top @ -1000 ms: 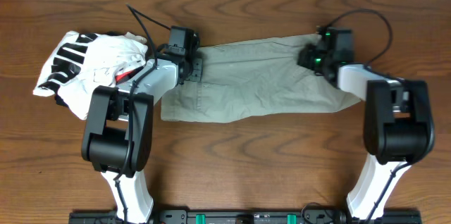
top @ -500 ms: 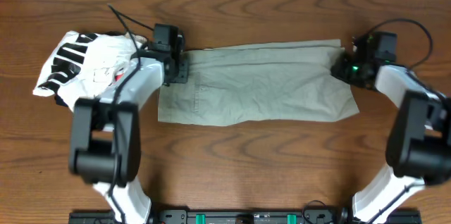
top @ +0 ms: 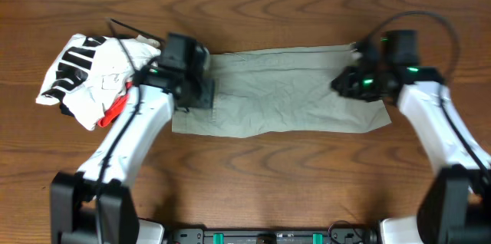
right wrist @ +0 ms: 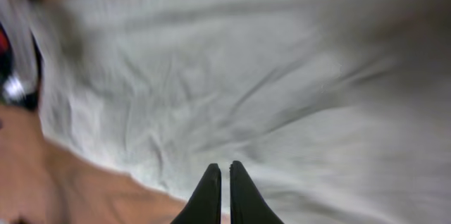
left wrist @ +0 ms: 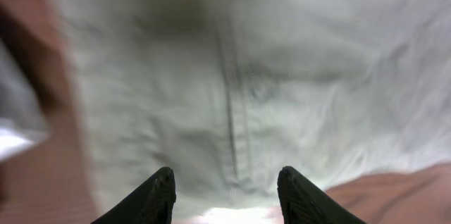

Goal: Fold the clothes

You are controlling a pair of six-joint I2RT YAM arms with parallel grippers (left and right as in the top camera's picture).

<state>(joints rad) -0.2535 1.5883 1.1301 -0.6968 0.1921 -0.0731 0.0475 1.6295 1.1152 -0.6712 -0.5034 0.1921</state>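
Overhead straight down on whole table point(top: 253, 183), both wrist views close over shared shorts point(top: 284, 98), blurred

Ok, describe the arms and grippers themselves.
The left arm and right arm are white shells with black joints. A black cable loops off each wrist; green lights glow on the right. The left gripper and right gripper have black tapered fingers.

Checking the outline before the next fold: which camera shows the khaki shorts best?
Overhead. It shows the shorts nearly whole, spread flat on the table. The left wrist view gives only a blurred patch with a seam; the right wrist view shows blurred wrinkled cloth and one edge.
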